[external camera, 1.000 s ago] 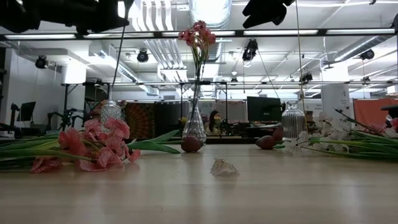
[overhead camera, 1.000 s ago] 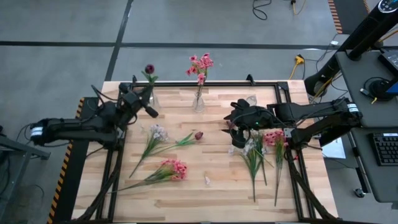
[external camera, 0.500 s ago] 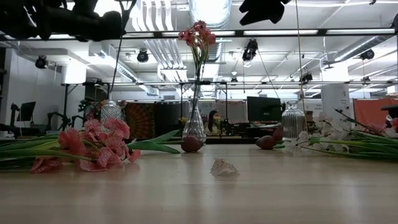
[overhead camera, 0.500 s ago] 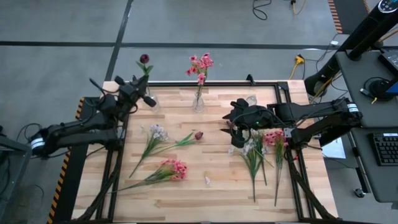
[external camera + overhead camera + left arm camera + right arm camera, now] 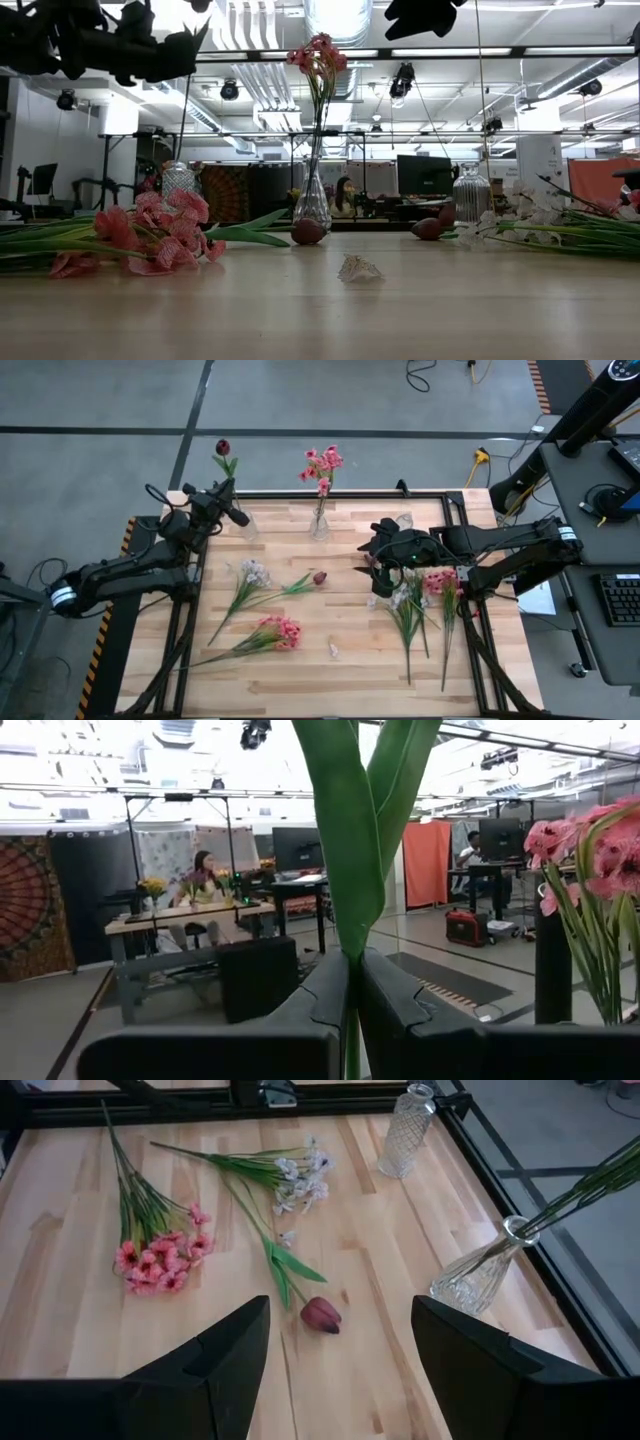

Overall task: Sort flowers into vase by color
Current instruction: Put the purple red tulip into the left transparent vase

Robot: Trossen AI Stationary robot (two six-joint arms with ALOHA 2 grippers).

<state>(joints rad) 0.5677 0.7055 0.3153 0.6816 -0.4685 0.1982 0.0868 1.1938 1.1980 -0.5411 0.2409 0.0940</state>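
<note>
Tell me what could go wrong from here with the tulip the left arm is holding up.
1. The left gripper pinches the red tulip midway up its thin stem, so the bud may sway and miss the narrow neck of the left vase.
2. That vase stands near the table's back edge; a sideways nudge could tip it.
3. The right gripper hangs open above the tulip on the table, waiting.

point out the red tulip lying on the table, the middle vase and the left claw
red tulip (image 5: pixel 319 577), high view, on the bud
middle vase (image 5: pixel 319 526), high view, on the glass body
left claw (image 5: pixel 232 512), high view, between the fingertips
</note>
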